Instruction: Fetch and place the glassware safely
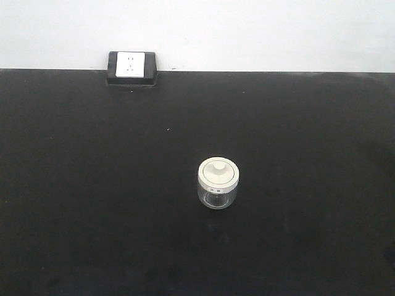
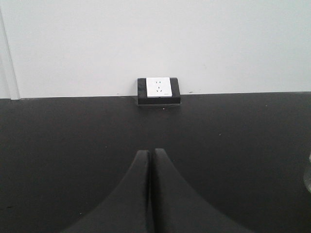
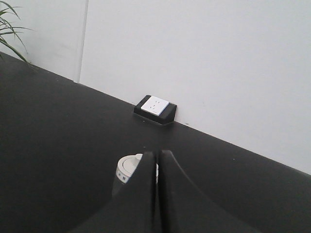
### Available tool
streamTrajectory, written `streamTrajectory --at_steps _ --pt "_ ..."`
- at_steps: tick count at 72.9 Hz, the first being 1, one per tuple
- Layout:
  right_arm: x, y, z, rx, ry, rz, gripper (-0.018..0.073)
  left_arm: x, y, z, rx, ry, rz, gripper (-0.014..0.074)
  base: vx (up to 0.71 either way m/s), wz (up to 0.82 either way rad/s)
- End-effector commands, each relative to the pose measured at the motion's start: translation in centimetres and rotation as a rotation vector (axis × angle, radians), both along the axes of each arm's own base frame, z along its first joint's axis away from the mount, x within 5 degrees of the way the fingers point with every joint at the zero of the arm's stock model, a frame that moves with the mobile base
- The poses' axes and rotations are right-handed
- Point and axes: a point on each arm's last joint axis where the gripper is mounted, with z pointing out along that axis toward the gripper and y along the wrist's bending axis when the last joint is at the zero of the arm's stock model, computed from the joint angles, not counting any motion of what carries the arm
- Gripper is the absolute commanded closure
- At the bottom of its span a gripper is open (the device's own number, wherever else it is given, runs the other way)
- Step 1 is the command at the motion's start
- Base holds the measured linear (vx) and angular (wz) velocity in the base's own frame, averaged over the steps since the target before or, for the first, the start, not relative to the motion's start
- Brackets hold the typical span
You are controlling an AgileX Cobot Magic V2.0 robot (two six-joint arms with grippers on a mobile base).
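Note:
The glassware (image 1: 218,183), a small squat clear jar with a cream-white knobbed lid, stands upright near the middle of the black table (image 1: 92,185). No gripper appears in the front view. In the right wrist view my right gripper (image 3: 157,153) is shut and empty, and the jar (image 3: 128,171) peeks out just behind and left of its fingers. In the left wrist view my left gripper (image 2: 149,152) is shut and empty over bare table. A sliver of glass (image 2: 307,177) shows at that view's right edge.
A black-framed white wall socket (image 1: 131,66) sits at the table's far edge against the pale wall (image 1: 247,31). Green plant leaves (image 3: 8,29) reach in at the top left of the right wrist view.

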Motion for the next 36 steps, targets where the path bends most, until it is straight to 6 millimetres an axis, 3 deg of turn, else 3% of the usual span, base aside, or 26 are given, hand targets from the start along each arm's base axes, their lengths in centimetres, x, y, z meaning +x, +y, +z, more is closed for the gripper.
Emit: streamTrajectory --at_steps 1,36 --pt "-0.29 -0.18 1.61 0.040 -0.098 -0.004 0.0567 0.03 -0.06 1.44 -0.023 -0.079 -0.009 0.0603 0.00 0.00" --pt "-0.29 -0.18 1.61 0.040 -0.098 -0.004 0.0567 0.03 -0.06 1.44 -0.023 -0.079 -0.009 0.0603 0.00 0.00"
